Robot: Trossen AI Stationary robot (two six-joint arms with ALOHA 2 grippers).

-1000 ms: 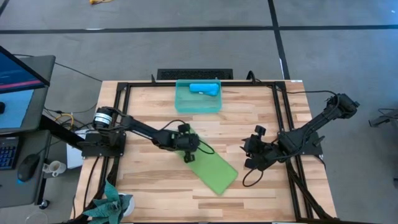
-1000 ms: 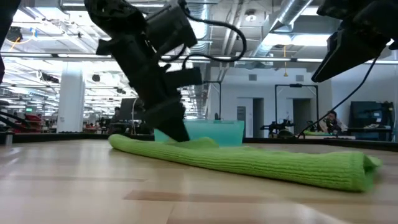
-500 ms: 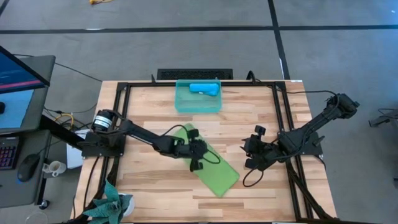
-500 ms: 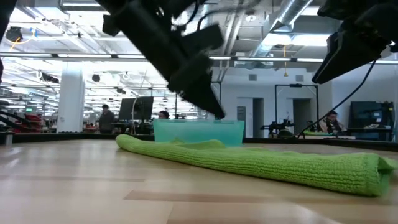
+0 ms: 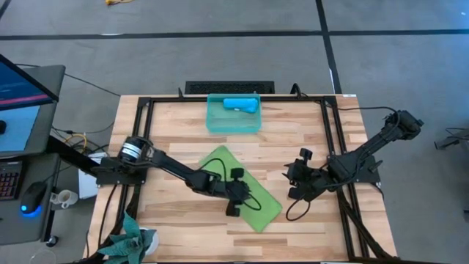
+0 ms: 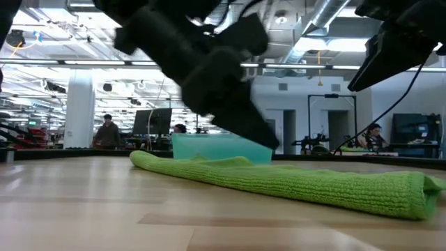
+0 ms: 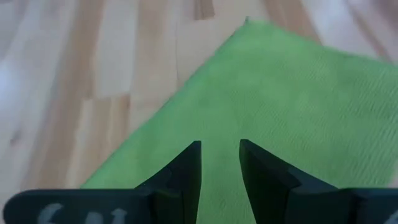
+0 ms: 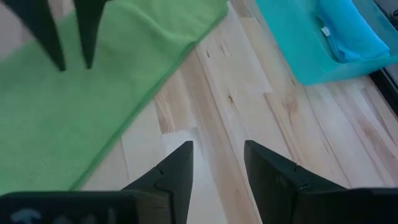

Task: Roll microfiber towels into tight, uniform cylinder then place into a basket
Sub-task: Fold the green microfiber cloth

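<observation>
The lime green towel [image 5: 262, 211] lies flat on the table as a long folded strip, slanting from the middle toward the near right [image 6: 313, 185]. My left gripper [image 5: 245, 199] hovers just above its near half, open with a narrow gap [image 7: 221, 152], and nothing sits between the fingers. My right gripper [image 5: 293, 183] waits open [image 8: 217, 155] above bare wood to the right of the towel. The rolled sky-blue towel [image 5: 242, 104] lies inside the teal basket [image 5: 220, 126] at the table's far edge.
A black metal frame [image 5: 146, 103] runs around the tabletop. Bare wood lies on both sides of the green strip and between it and the basket [image 8: 292, 56]. A teal-green potted plant stands at the near left corner.
My left gripper has left the green towel's far end and travelled along the strip toward the table's near right, tipping closer to level. The far end it covered now shows, lying flat. The towel has kept its place.
</observation>
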